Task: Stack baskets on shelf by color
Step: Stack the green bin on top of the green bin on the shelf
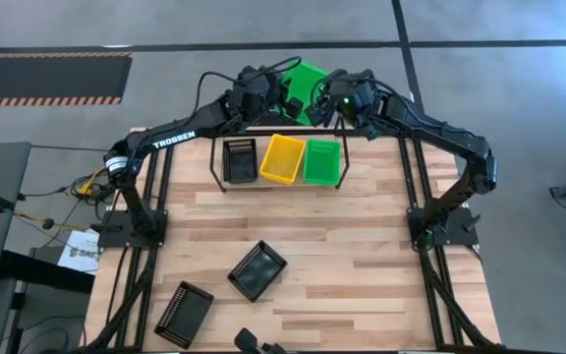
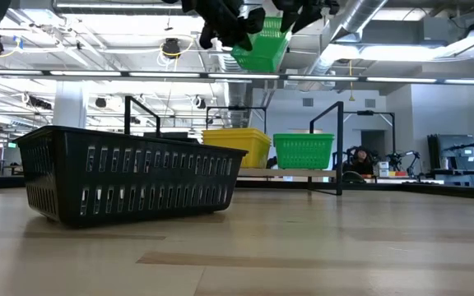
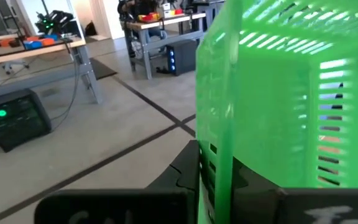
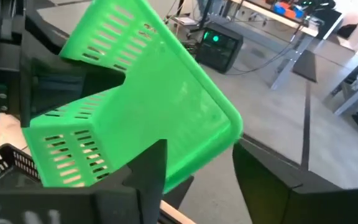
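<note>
Lettering "TROSSEN" is legible in white on the left arm (image 1: pixel 173 139). The left gripper (image 1: pixel 288 98) is fully closed on the wall of a green basket (image 1: pixel 308 83), held tilted in the air above and behind the shelf (image 1: pixel 281 162). The right gripper (image 1: pixel 334 103) stands half open at the opposite side of that basket; contact there cannot be confirmed. On the shelf sit a black basket (image 1: pixel 239 160), a yellow basket (image 1: pixel 283 158) and a second green basket (image 1: pixel 322 161). Two further black baskets (image 1: pixel 257 269) lie on the table (image 1: pixel 362 256), well in front of the shelf.
</note>
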{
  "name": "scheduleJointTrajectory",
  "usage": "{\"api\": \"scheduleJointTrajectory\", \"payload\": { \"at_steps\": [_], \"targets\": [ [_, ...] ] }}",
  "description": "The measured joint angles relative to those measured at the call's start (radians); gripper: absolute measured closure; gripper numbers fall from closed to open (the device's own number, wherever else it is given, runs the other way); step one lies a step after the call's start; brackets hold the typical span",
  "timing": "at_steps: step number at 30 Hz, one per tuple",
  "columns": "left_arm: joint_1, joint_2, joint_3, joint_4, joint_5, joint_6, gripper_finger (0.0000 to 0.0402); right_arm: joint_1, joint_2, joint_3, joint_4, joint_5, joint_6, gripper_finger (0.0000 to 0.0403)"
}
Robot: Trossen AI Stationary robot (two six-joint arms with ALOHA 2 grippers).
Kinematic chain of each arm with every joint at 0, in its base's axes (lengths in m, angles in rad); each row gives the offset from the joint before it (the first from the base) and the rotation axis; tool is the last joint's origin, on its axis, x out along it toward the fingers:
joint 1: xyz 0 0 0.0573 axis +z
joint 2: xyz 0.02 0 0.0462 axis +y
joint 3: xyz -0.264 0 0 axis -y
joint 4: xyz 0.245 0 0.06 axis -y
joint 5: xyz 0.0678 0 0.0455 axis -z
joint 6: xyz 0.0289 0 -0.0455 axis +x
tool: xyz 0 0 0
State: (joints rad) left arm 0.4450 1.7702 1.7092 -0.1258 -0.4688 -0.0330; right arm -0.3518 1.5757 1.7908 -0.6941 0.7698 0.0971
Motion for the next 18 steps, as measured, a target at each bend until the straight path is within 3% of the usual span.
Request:
{"api": "scheduleJointTrajectory", "payload": {
  "at_steps": [3,8,14,18],
  "targets": [
    [-0.004,0.0,0.0,0.002,0.008,0.0,0.0402,-0.004,0.0,0.0,-0.009,-0.027,0.0,0.0249],
    [-0.009,0.0,0.0,-0.017,0.001,0.003,0.0401,-0.004,-0.003,0.002,-0.022,-0.057,0.002,0.0378],
    [-0.013,0.0,0.0,-0.051,0.014,-0.045,0.0398,-0.002,-0.003,0.003,-0.035,-0.062,-0.022,0.0395],
    [-0.02,0.0,0.023,-0.09,0.016,-0.033,0.0368,0.002,-0.003,0.003,-0.04,-0.063,-0.031,0.0398]
  ]
}}
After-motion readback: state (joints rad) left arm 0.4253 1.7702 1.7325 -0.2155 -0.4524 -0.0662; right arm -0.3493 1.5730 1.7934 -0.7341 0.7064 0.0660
